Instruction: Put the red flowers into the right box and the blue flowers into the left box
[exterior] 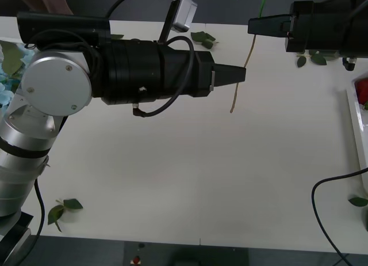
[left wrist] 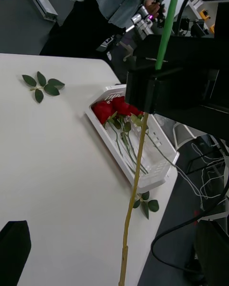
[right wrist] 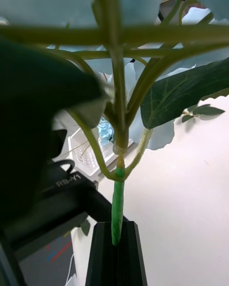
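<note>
Blue flowers [right wrist: 167,100] are what we have in hand: one hydrangea stem hangs from the right claw [exterior: 253,26], its thin stalk [exterior: 241,76] dangling below the fingertips toward the counter [exterior: 190,174] without reaching it. We judge it light and floppy, with a wiry stem that bends, a soft head easily crushed, and broad leaves that could snag. The firm upper stem just beneath the head is the sensible place to grip, and in the right wrist view the black fingers are clenched on the green stem [right wrist: 117,209] there. The left claw [exterior: 237,74] sits just beside the hanging stalk, lower than the right claw; we cannot tell whether it is parted. Beyond the right claw, the red flowers [left wrist: 114,108] lie in the right box [left wrist: 157,171]. More blue blooms [exterior: 7,76] lie behind the left arm.
</note>
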{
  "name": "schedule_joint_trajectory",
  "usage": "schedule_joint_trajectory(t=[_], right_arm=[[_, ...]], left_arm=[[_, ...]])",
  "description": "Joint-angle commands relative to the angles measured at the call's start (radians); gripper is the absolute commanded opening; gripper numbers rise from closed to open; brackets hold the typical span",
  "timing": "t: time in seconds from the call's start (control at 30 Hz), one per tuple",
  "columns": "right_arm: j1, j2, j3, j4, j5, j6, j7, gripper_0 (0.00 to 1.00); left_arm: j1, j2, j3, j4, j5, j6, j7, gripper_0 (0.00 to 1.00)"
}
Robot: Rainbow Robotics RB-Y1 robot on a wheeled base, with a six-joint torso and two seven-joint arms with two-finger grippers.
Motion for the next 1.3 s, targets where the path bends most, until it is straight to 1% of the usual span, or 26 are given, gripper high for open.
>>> schedule_joint_trajectory(t=[0.03,0.2,0.37,0.4,0.43,0.47,0.5,0.53,0.57,0.6,1.1,1.13,1.17,1.2,1.27,1.3], right_arm=[[-0.028,0.024,-0.017,-0.017,-0.013,-0.012,0.040,0.00],[-0.028,0.024,-0.017,-0.017,-0.013,-0.012,0.040,0.00],[-0.028,0.024,-0.017,-0.017,-0.013,-0.012,0.040,0.00],[-0.028,0.024,-0.017,-0.017,-0.013,-0.012,0.040,0.00],[-0.028,0.024,-0.017,-0.017,-0.013,-0.012,0.040,0.00],[-0.028,0.024,-0.017,-0.017,-0.013,-0.012,0.040,0.00],[-0.028,0.024,-0.017,-0.017,-0.013,-0.012,0.040,0.00],[-0.028,0.024,-0.017,-0.017,-0.013,-0.012,0.040,0.00],[-0.028,0.024,-0.017,-0.017,-0.013,-0.012,0.040,0.00],[-0.028,0.024,-0.017,-0.017,-0.013,-0.012,0.040,0.00],[-0.028,0.024,-0.017,-0.017,-0.013,-0.012,0.040,0.00],[-0.028,0.024,-0.017,-0.017,-0.013,-0.012,0.040,0.04],[-0.028,0.024,-0.017,-0.017,-0.013,-0.012,0.040,0.22],[-0.028,0.024,-0.017,-0.017,-0.013,-0.012,0.040,0.53],[-0.028,0.024,-0.017,-0.017,-0.013,-0.012,0.040,0.94],[-0.028,0.024,-0.017,-0.017,-0.013,-0.012,0.040,1.00]], left_arm=[[-0.040,-0.001,-0.030,0.000,-0.032,-0.034,0.054,1.00],[-0.108,-0.003,-0.087,0.051,-0.078,-0.045,0.069,1.00],[-0.119,-0.003,-0.140,0.081,-0.091,-0.135,0.077,1.00],[-0.119,-0.003,-0.150,0.084,-0.094,-0.146,0.078,0.99],[-0.119,-0.004,-0.151,0.084,-0.097,-0.149,0.080,0.81],[-0.119,-0.003,-0.153,0.084,-0.098,-0.149,0.080,0.70],[-0.119,-0.004,-0.153,0.084,-0.098,-0.148,0.080,0.50],[-0.119,-0.004,-0.156,0.084,-0.098,-0.149,0.082,0.21],[-0.119,-0.003,-0.156,0.084,-0.098,-0.149,0.083,0.05],[-0.119,-0.003,-0.157,0.084,-0.098,-0.149,0.086,0.00],[-0.119,-0.003,-0.159,0.083,-0.106,-0.149,0.098,0.00],[-0.119,-0.003,-0.159,0.083,-0.108,-0.149,0.098,0.00],[-0.119,-0.003,-0.159,0.084,-0.109,-0.151,0.098,0.00],[-0.119,-0.004,-0.159,0.083,-0.111,-0.155,0.098,0.00],[-0.119,-0.003,-0.159,0.084,-0.114,-0.155,0.100,0.00],[-0.119,-0.003,-0.159,0.083,-0.114,-0.157,0.100,0.00]])
